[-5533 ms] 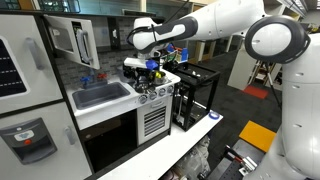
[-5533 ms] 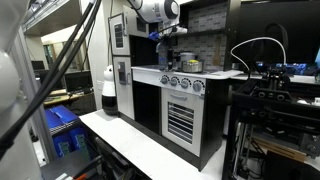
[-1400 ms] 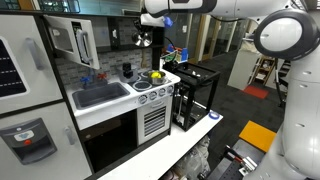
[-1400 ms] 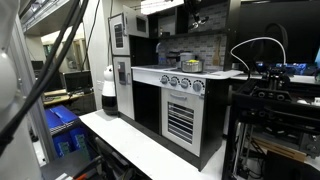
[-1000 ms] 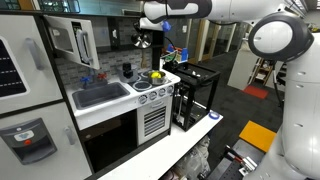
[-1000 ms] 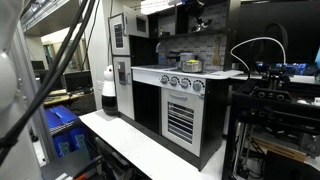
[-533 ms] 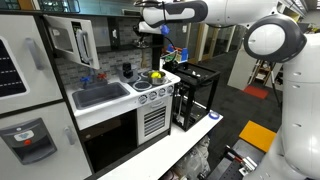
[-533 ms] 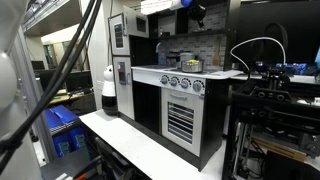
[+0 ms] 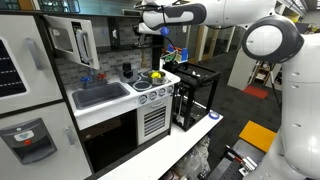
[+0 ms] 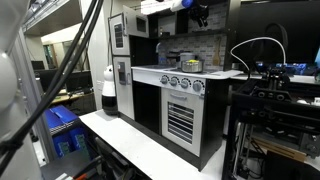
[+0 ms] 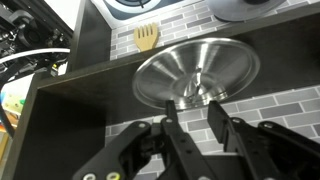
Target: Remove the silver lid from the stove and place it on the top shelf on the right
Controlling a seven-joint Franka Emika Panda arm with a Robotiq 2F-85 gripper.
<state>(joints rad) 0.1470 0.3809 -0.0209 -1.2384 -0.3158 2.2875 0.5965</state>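
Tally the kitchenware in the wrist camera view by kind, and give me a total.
silver lid: 1
wooden fork: 1
grey pot, cut off at the top edge: 1
Total: 3

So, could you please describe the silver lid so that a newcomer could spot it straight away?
In the wrist view, find the dark shelf board crossing the grey brick wall. The silver lid is at its edge, ahead of the end effector. It is the only shiny round dome; the wooden utensil above it in the picture is flat and tan.
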